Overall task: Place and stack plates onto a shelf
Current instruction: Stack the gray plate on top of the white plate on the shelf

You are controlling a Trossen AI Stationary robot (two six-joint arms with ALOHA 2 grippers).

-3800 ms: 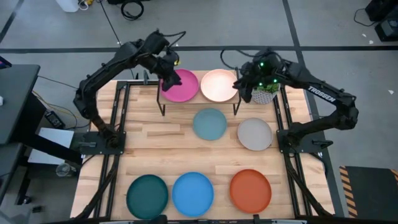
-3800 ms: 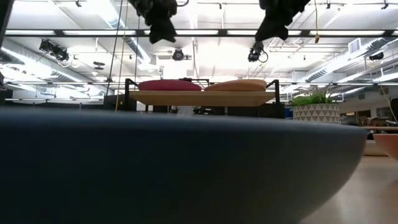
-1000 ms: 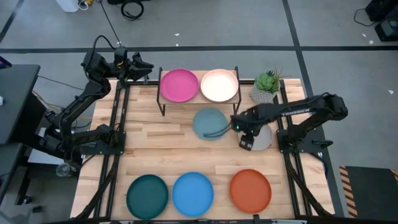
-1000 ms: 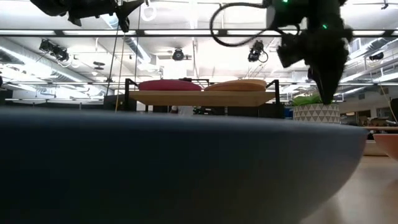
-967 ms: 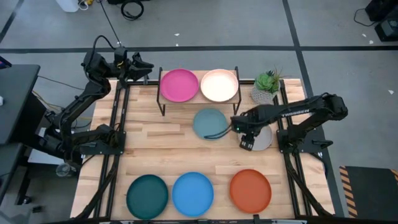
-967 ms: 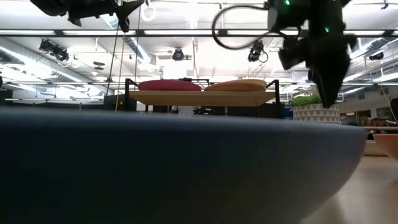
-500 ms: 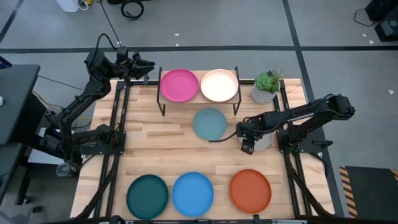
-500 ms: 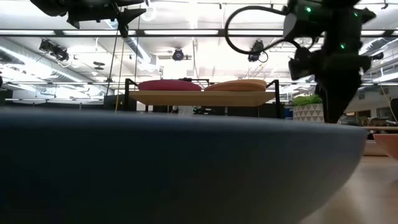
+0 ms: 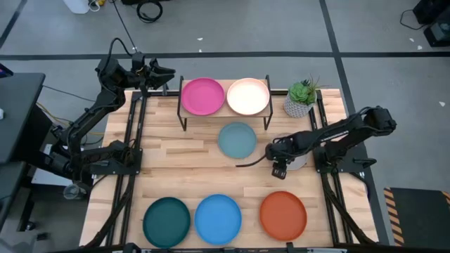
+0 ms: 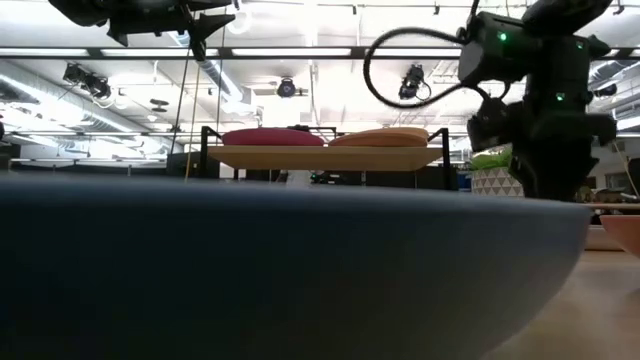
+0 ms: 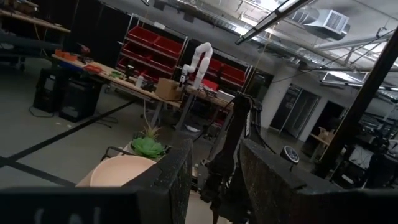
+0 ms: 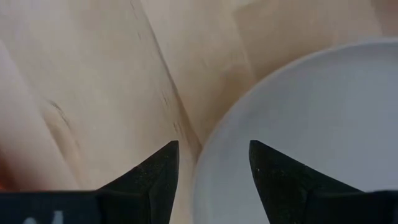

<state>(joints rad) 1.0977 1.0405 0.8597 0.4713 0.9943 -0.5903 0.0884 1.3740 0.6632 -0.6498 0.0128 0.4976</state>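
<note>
The left end effector waits, fingers apart, off the table's 11 o'clock corner. The right end effector, fingers apart, straddles the rim at 8 o'clock of the grey plate, which lies right of centre, at 5 o'clock from the shelf.

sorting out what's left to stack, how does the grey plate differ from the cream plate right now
The cream plate sits up on the shelf beside the magenta plate; the grey plate lies on the table, off the shelf. The right claw is open astride the grey plate's rim, while no claw is near the cream plate. They differ in colour. Both are round, shallow and look the same size.
</note>
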